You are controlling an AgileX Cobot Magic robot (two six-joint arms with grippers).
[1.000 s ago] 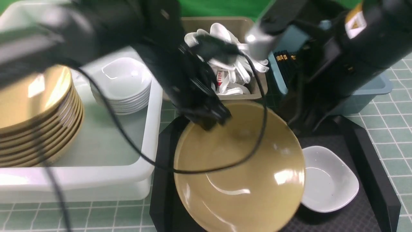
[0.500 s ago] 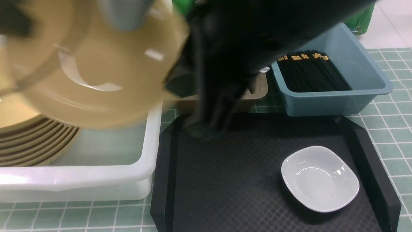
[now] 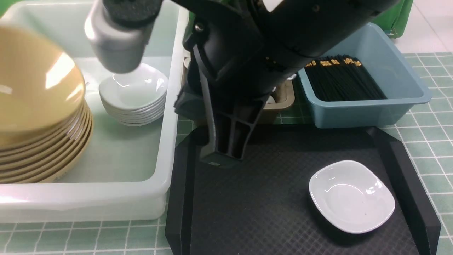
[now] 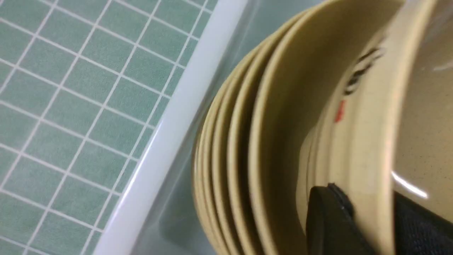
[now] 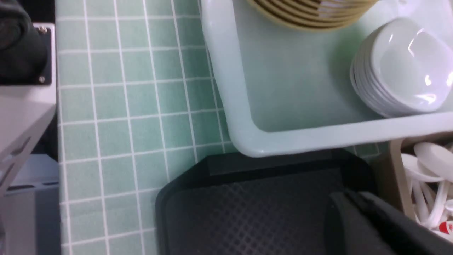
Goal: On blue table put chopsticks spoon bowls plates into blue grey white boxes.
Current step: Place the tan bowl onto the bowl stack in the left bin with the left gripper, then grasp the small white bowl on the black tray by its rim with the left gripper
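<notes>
Since half a second ago the wide, glossy mustard-tan bowl has swung down and to my left, from above the tub's near wall to a tilt over the stack of matching tan bowls. The bowl has moved aside enough that the white dishes show again.

My left end effector is closed on that bowl's rim, with one black pad against the outer wall and the other on the shiny inside. The bowl lies close over the stack, but I cannot tell whether it touches.

The stack stands in the left part of the large translucent white plastic tub. Beside it in the tub is a pile of small glossy white rounded-square dishes. The tub sits on the counter of pale teal-green squares.

My right end effector hangs over the far left corner of the black textured tray. I cannot tell from its wrist view how far apart its fingers are. It has hold of nothing that I can see.

A single white dish lies on the near right of the tray. Behind the tray, the dusty-blue plastic box holds black chopsticks with gold bands. To its left, the grey-brown box, mostly hidden by my arm, holds glossy white soup spoons.
</notes>
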